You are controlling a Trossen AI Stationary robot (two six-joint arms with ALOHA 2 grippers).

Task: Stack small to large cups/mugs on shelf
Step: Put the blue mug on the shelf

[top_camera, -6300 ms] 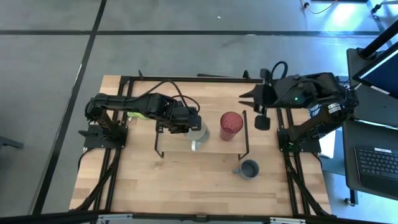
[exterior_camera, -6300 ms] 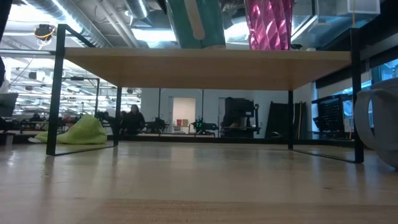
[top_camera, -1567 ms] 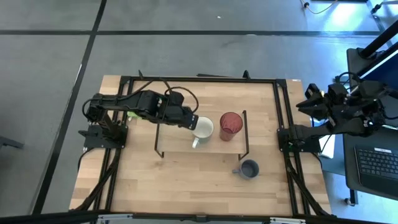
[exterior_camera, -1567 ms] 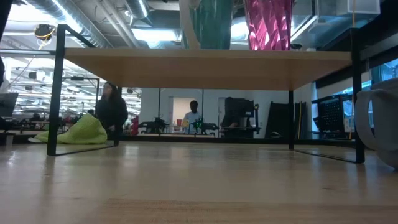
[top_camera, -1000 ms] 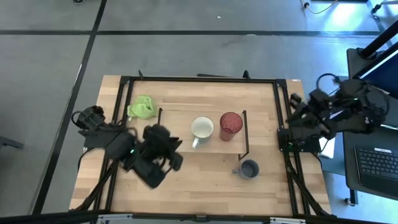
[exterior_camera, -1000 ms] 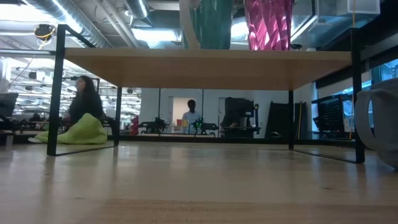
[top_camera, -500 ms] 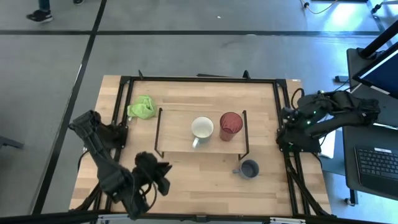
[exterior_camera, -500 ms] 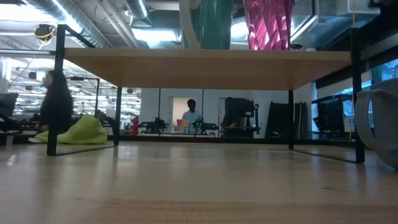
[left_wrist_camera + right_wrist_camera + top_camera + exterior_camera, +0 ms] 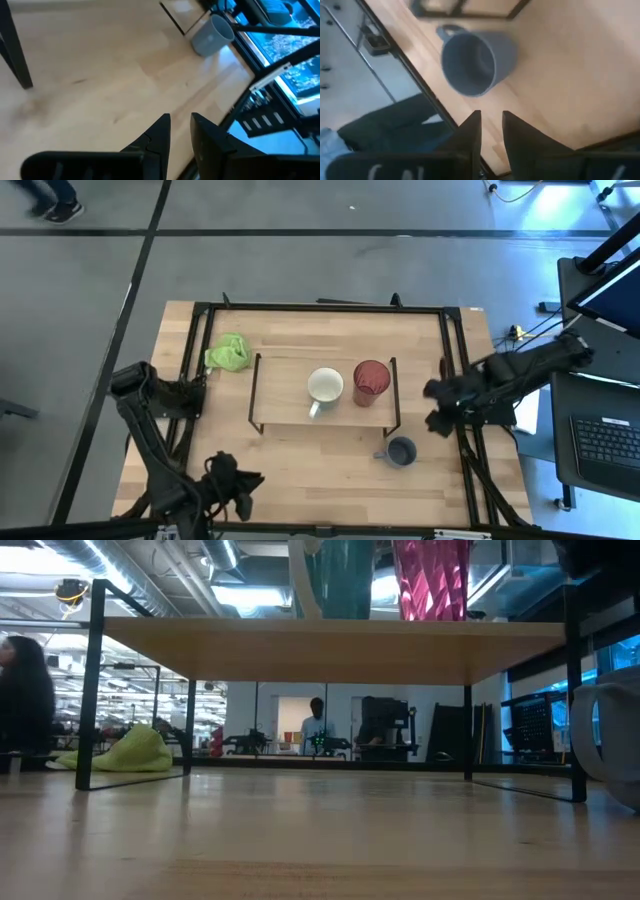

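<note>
White mug [image 9: 325,386] now stands on the shelf [image 9: 283,412] beside the red tumbler [image 9: 371,382], left gripper [image 9: 236,498] withdrawn to the near-left edge, narrowly parted and empty; right gripper [image 9: 437,406], likewise narrow and empty, descends toward the grey-blue mug [image 9: 401,451] still on the table [image 9: 330,475].

White mug [image 9: 325,386], red tumbler [image 9: 371,382] upright on shelf [image 9: 281,395], grey-blue mug [image 9: 400,451] on tabletop

Robotics lab, exposed ceiling ducts [image 9: 150,580], workstations [image 9: 385,735]
</note>
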